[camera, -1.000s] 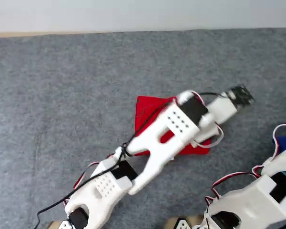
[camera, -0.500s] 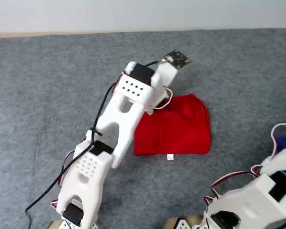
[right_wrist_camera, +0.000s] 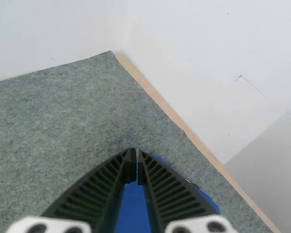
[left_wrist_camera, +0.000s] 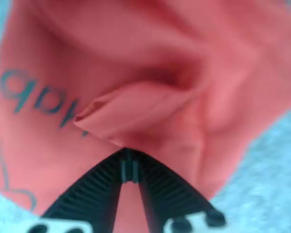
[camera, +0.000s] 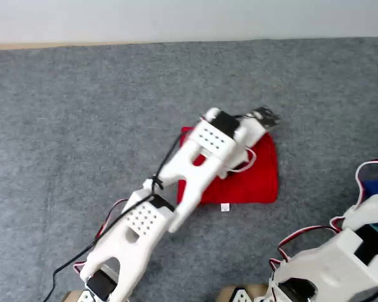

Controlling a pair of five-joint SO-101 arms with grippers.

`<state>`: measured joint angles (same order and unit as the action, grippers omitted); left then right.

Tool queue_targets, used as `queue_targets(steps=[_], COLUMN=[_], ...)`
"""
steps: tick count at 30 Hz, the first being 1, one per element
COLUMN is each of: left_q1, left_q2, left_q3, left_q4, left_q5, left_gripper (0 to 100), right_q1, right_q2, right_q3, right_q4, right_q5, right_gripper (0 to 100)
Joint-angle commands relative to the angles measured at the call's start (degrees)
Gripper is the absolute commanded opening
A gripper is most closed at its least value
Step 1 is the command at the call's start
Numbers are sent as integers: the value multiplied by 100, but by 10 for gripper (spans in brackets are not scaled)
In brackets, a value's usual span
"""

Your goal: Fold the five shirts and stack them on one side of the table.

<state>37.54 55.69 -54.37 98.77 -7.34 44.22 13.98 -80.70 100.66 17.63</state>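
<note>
**Desk:** Red shirt (camera: 261, 179), where is it from your left gripper (left_wrist_camera: 129, 165)?

**Me:** Right under it and just past the tips. I see the jaws closed tip to tip, with a raised fold of the cloth touching them (pinched or not, I can't tell).

**Desk:** And further out?

**Me:** My right gripper (right_wrist_camera: 136, 156) is closed too, well off to the side. A blue shirt (right_wrist_camera: 133, 206) lies below it on the grey table cover (right_wrist_camera: 63, 107), near the wall (right_wrist_camera: 208, 48).
</note>
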Motion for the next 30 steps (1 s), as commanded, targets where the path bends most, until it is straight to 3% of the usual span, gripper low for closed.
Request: queue_targets(steps=[1, 15, 23, 30], left_q1=[352, 1486, 158, -422], left_q2=[-105, -1495, -2215, -1407], left_q3=[-356, 400, 541, 505], left_q4=[185, 185, 158, 141], left_q5=[246, 448, 176, 79], left_gripper=[2, 2, 2, 2], right_q1=[-31, -40, -48, -92], right_q2=[-242, -198, -198, -189], right_q3=[35, 53, 62, 62], right_q4=[224, 224, 224, 224], right_q5=[53, 44, 44, 26], right_gripper=[10, 10, 10, 10])
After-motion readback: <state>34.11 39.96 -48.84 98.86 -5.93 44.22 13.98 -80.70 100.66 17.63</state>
